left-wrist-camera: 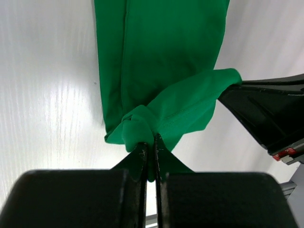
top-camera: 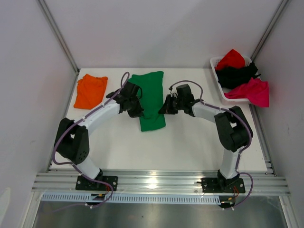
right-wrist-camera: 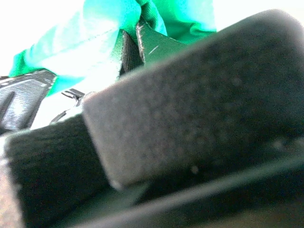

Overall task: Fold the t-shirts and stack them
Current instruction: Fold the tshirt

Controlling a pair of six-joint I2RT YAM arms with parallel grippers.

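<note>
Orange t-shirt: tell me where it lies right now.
In the top view, the orange t-shirt lies at the far left corner of the table, apart from the green t-shirt to its right.

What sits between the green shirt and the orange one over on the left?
Nothing loose shows there. Only the left tool, shut on the green shirt, hangs over the gap next to the orange shirt.
</note>
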